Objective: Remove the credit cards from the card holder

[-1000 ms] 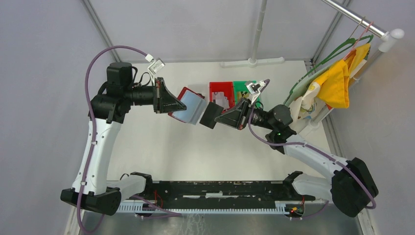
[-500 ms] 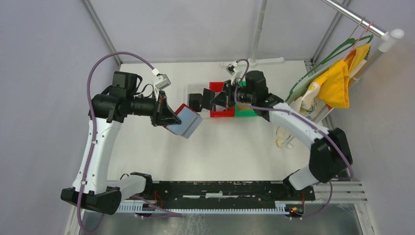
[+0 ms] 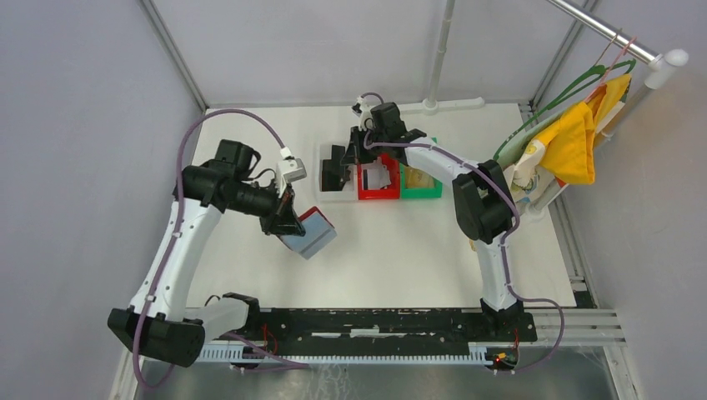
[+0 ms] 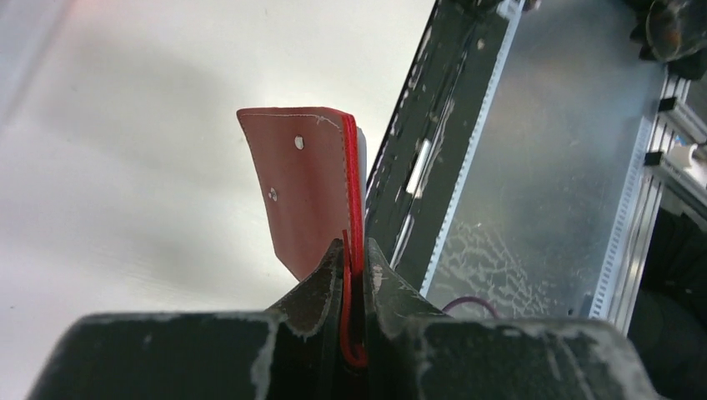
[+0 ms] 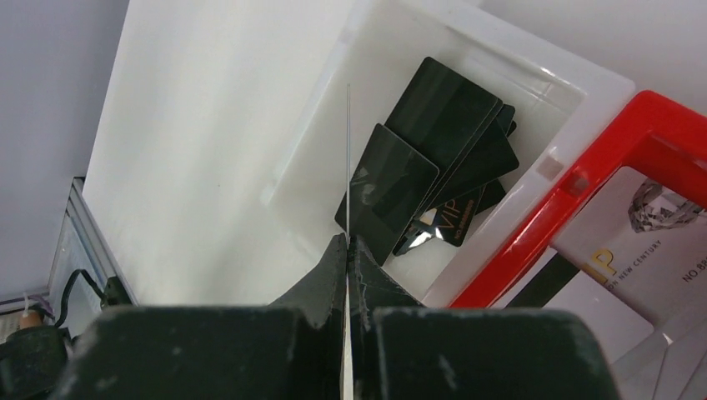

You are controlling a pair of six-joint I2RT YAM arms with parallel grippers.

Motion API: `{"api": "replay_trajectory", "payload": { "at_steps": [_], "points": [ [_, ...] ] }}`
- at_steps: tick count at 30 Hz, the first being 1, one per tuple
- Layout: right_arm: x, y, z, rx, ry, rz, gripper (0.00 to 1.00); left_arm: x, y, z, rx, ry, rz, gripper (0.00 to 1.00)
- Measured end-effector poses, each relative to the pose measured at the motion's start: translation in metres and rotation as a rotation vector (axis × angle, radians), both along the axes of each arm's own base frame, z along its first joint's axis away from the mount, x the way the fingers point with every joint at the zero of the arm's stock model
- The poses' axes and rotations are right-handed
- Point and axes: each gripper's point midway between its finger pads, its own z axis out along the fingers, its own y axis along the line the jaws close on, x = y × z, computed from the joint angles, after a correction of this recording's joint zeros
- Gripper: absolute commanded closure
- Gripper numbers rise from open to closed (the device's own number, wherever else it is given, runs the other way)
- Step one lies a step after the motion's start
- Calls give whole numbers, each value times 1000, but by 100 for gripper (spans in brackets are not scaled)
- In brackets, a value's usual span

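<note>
My left gripper (image 3: 292, 227) is shut on the dark red card holder (image 3: 310, 237), held above the table left of centre. In the left wrist view the card holder (image 4: 308, 179) sticks up from the left gripper (image 4: 353, 250), clamped by its edge. At the back of the table my right gripper (image 3: 346, 162) is shut on a dark credit card (image 3: 333, 173) over a white tray (image 3: 333, 197). The right wrist view shows that credit card (image 5: 348, 167) edge on, pinched in the right gripper (image 5: 347, 242). Below it several dark cards (image 5: 433, 158) lie in the white tray (image 5: 584, 83).
A red bin (image 3: 378, 193) and a green bin (image 3: 421, 192) stand right of the tray. The red bin (image 5: 642, 142) holds pale VIP cards (image 5: 634, 250). A rack with a yellow cloth (image 3: 575, 137) stands at the right. Frame posts rise at the back corners.
The right arm swung from the table's centre to the back with the dark card, ending over the white tray. The left arm carried the card holder lower and slightly nearer.
</note>
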Motion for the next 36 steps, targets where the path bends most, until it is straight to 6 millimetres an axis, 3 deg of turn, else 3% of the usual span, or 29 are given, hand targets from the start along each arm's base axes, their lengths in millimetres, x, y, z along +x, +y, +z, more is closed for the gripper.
{"api": "replay_trajectory", "payload": {
  "at_steps": [9,14,18,25,30,35,36],
  "points": [
    [0,14,-33,-24,50,-5,95,-8,5,-97,232,95,-116,98],
    [0,22,-41,-21,58,1,72,7,18,-152,386,63,-150,98],
    [4,27,-36,-3,42,4,56,37,28,-183,479,-52,-120,98],
    [2,24,-19,4,7,7,45,78,27,-202,561,-263,-65,98],
    [-19,5,16,15,-38,1,37,97,19,-199,592,-363,-45,97],
    [-35,-16,56,30,-124,-21,33,111,11,-196,620,-427,-1,85],
    [-39,-21,61,33,-139,-28,32,112,8,-195,619,-431,9,77]
  ]
}}
